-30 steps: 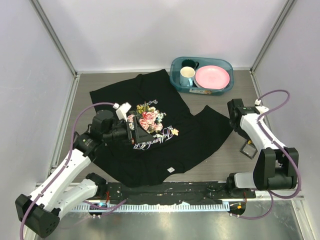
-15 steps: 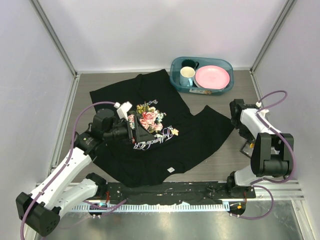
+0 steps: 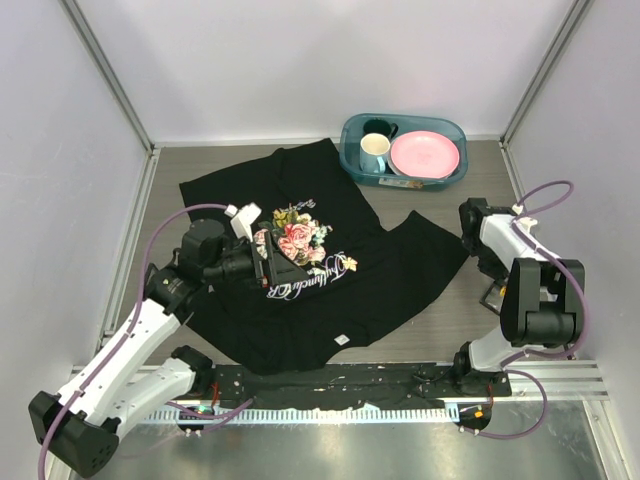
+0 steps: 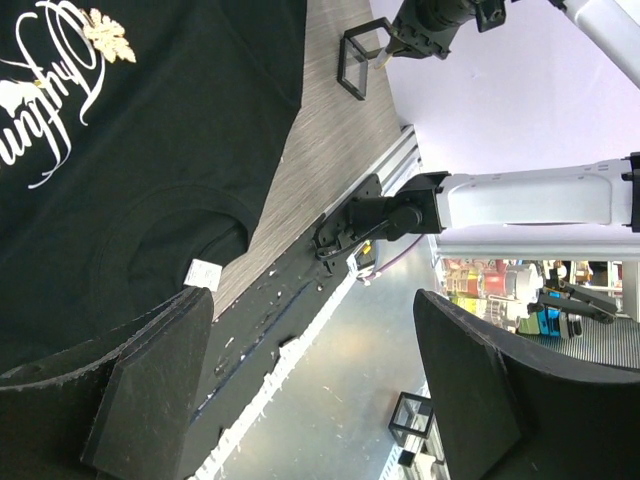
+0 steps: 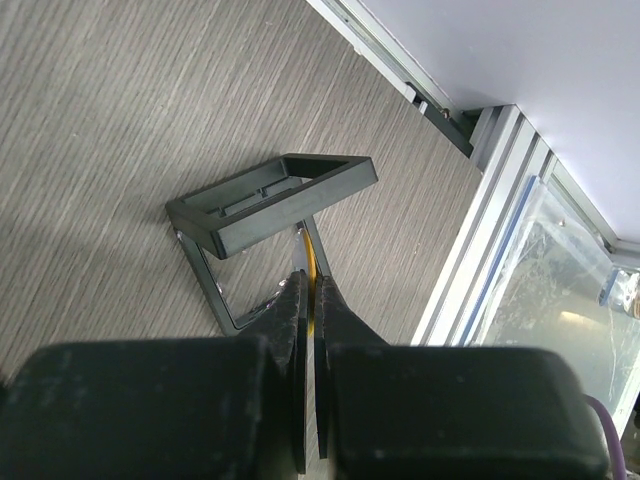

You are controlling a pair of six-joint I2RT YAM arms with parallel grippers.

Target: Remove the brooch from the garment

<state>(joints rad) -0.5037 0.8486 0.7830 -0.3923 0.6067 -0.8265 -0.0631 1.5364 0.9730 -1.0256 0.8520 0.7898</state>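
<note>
The garment (image 3: pixel 400 268) is a black T-shirt with a rose print, spread flat across the table; its white lettering shows in the left wrist view (image 4: pixel 150 150). My left gripper (image 3: pixel 275 262) hovers open over the print, with nothing between its fingers (image 4: pixel 310 350). At the table's right edge my right gripper (image 5: pixel 310 282) is shut on the brooch (image 5: pixel 313 262), of which only a thin yellow edge shows between the pads. It is held just above a small black-framed glass box (image 5: pixel 270 200). In the top view the brooch is just a small yellow fleck.
A teal tub (image 3: pixel 403 120) at the back right holds two cups and a pink plate. The small framed box (image 3: pixel 493 298) sits beside the right arm, also seen in the left wrist view (image 4: pixel 358 62). A white label (image 3: pixel 341 340) lies on the shirt's neckline.
The right arm's elbow has folded in closer to the framed box while its gripper stays shut by the box. The left arm has hardly moved.
</note>
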